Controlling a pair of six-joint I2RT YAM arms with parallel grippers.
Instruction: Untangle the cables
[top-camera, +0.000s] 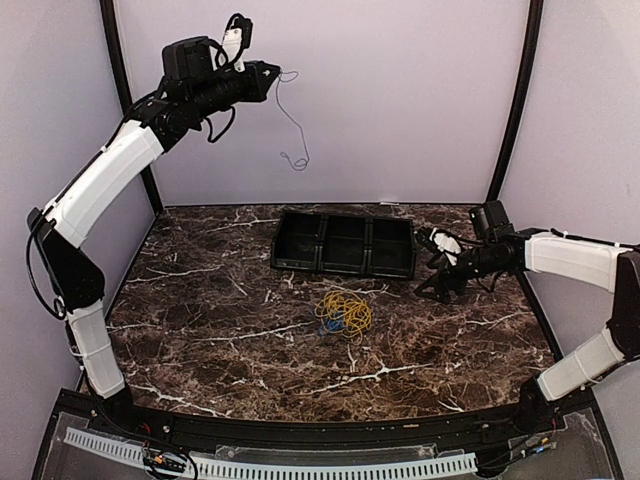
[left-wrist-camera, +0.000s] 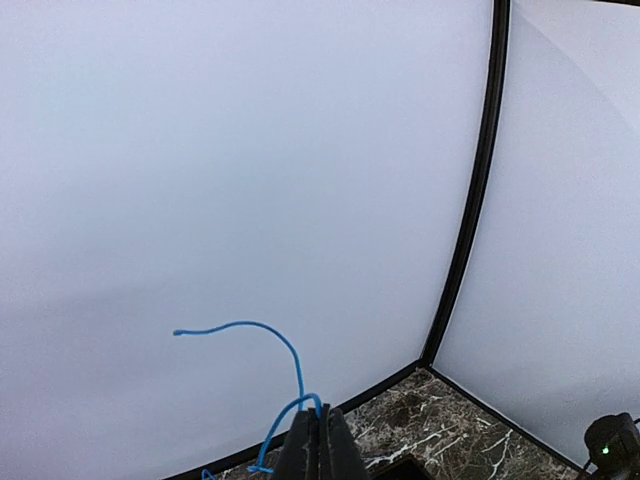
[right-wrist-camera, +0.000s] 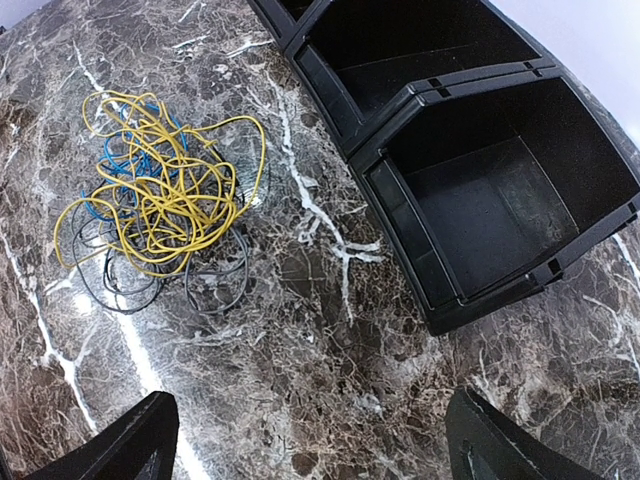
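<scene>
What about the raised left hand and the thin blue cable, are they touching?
Touching. The left wrist view shows the left hand shut on the blue cable, which loops out above it.

The left gripper (left-wrist-camera: 318, 445) is cut off by the left wrist view's bottom edge, and the blue cable (left-wrist-camera: 245, 323) leaves there too. The tray (right-wrist-camera: 405, 240) runs off the right wrist view's top edge. From above, the tangle (top-camera: 343, 314) is too small to tell strand crossings.

Desk (top-camera: 200, 330): dark brown marble pattern with white veins; filled the middle of the frame.
Tray (top-camera: 345, 270): black, three open compartments side by side; lay on the desk at upper centre.
Walls (top-camera: 400, 90): plain, pale; closed the back and sides.
Corner posts (top-camera: 516, 100): black, stood upright.
Slotted strip (top-camera: 330, 468): white; ran along the bottom edge.
</scene>
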